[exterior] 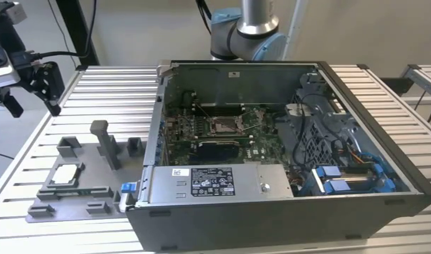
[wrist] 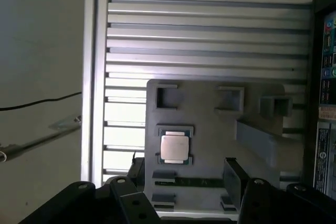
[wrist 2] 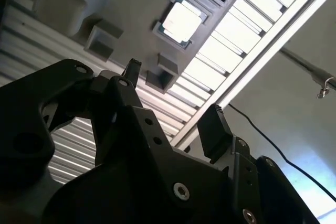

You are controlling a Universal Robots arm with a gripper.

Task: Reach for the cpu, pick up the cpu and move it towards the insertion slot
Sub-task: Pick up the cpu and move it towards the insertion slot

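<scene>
The cpu (exterior: pixel 65 174) is a small silvery square lying flat in a pocket of the grey fixture plate (exterior: pixel 95 182), at the exterior view's left. Both wrist views show it from above, cpu (wrist 2: pixel 181 22) and cpu (wrist: pixel 174 147). My gripper (exterior: pixel 31 103) hangs high over the table's far left edge, well above and behind the cpu. It is open, with nothing between its black fingers, as gripper (wrist 2: pixel 173 98) and gripper (wrist: pixel 184 169) show. The insertion slot (exterior: pixel 226 125) sits on the green board inside the open computer case (exterior: pixel 272 206).
Upright grey fixture blocks (exterior: pixel 106 143) stand on the plate beside the cpu. The case's left wall (exterior: pixel 155 132) rises between plate and board. Cables and blue drive parts (exterior: pixel 342 177) fill the case's right side. The slatted metal table (exterior: pixel 109 90) runs around everything.
</scene>
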